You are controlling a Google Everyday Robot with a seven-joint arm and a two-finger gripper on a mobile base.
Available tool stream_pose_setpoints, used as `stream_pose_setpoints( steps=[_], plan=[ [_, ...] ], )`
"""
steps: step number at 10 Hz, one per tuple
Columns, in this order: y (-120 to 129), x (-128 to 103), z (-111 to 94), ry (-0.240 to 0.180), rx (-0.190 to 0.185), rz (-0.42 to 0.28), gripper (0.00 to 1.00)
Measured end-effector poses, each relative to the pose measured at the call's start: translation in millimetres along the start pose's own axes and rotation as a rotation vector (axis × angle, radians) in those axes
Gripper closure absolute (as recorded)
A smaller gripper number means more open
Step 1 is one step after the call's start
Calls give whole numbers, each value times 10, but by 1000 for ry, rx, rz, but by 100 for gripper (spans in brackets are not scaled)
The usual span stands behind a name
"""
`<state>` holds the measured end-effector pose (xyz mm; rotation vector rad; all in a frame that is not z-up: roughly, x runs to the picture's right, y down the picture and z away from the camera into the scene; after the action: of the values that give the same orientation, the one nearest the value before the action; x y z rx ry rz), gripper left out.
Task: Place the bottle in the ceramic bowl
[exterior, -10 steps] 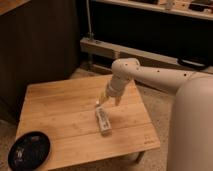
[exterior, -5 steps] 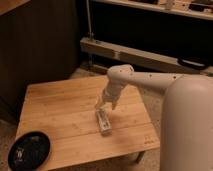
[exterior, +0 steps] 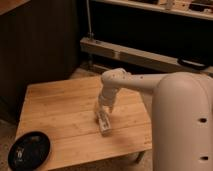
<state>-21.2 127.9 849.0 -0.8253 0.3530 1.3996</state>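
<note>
Gripper (exterior: 103,112) hanging low over right half of wooden table (exterior: 60,107), fingers standing wide, pointing down at far end of bottle (exterior: 105,126); contact between them unclear. Bottle lying flat on planks, slim, pale cream, long axis running away from camera. Ceramic bowl (exterior: 29,149) sitting at table's front-left corner, well apart from bottle: round, shallow, glossy black, faint light specks inside. Arm (exterior: 137,82) reaching in from right, smooth white rounded shell. Table showing light blond grain, straight plank seams.
</note>
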Motion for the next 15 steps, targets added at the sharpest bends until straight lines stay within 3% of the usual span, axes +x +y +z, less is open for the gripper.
stream_pose_setpoints(
  steps=[6, 9, 15],
  plan=[
    [143, 20, 124, 28, 62, -59, 35],
    [177, -2, 67, 31, 90, -63, 35],
    [44, -41, 117, 49, 88, -34, 35]
  ],
)
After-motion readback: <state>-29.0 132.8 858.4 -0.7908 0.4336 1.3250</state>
